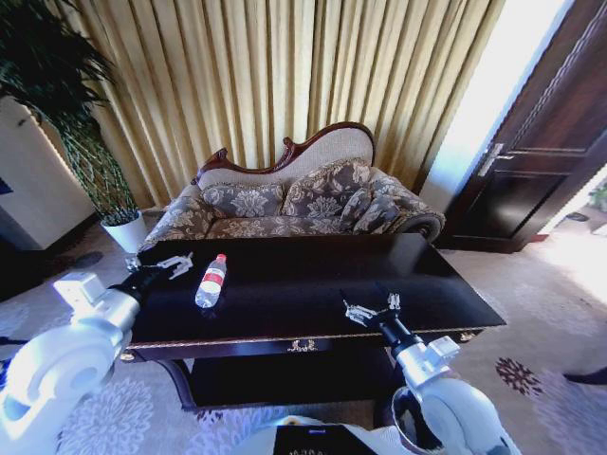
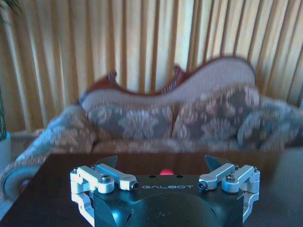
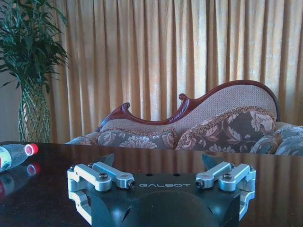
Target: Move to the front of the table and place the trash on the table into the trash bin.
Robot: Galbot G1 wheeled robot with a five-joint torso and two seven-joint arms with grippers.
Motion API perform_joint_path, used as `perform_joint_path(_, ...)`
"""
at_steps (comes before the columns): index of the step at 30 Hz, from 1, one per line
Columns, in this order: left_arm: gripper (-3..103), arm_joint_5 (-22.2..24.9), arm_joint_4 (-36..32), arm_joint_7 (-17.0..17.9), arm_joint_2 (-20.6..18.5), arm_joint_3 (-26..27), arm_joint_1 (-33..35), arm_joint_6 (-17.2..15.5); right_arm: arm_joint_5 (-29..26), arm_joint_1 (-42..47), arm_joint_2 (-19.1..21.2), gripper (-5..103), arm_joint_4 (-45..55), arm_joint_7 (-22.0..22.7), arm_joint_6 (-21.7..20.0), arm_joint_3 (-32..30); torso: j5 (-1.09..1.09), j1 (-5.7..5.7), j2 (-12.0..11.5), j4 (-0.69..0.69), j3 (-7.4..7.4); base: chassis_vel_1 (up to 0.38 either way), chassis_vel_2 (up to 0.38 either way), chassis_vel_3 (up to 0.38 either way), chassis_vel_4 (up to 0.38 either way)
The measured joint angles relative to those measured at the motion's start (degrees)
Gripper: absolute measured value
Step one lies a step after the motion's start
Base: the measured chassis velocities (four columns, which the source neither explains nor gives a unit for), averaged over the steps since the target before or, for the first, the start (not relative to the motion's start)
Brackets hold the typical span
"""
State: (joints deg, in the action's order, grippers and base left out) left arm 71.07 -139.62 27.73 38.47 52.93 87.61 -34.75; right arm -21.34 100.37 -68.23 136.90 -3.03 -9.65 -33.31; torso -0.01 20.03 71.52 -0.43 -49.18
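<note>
The robot stands at the near long side of the table [image 1: 313, 284], a dark glossy rectangular piece with a small gold ornament at the centre of its front rail and a lower shelf beneath. Both arms reach forward over the tabletop.

The left gripper [image 1: 176, 264] hovers above the near-left part of the table, just to the left of the bottle [image 1: 211, 281]. Its fingers [image 2: 110, 178] are spread apart and hold nothing. In the left wrist view the red cap [image 2: 166, 171] of the bottle shows low between the open jaws, just past the gripper body.

The bottle is clear plastic with a red cap and a red-and-white label. It lies on its side on the left part of the tabletop, cap toward the far edge. It touches the table surface and stands apart from the left gripper. In the right wrist view the bottle [image 3: 13, 156] lies far off to one side, mirrored in the glossy top.

The right gripper [image 1: 373, 310] sits low over the near-right part of the table, well apart from the bottle. Its fingers [image 3: 110, 175] are likewise spread, with nothing between them.

Beyond the far edge of the table stands a patterned sofa [image 1: 303, 204] with a carved wooden back, and behind it hang gold curtains [image 1: 285, 76]. A tall plant in a white pot [image 1: 125, 232] stands at the far left. A dark wooden door [image 1: 541, 152] is at the far right.
</note>
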Motion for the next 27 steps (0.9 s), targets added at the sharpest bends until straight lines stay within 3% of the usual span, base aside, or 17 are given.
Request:
perform_joint_path(9,100,3.46,3.37,0.23,-2.34,-5.27,-4.92,-6.4,0.08,0.02,-0.75,100,-0.35,0.0,0.0,-0.36,-0.01,0.0,0.0,0.0,0.0,0.0,0.0,0.0,0.0)
perform_joint_path(16,100,3.64,6.02,0.12,-2.93,-9.35,-7.65,-6.55,0.08,-0.26,-1.07,100,-0.67,0.0,0.01,-0.03,0.0,0.0,0.0,0.01,0.0,0.0,0.0,0.0,0.0)
perform_joint_path(27,100,-2.25,11.03,-1.14,-0.46,-19.37,-12.92,-6.29,0.58,-0.53,-1.89,100,-1.52,0.0,0.65,0.11,0.0,0.0,0.0,0.01,0.0,0.0,0.0,0.0,0.0)
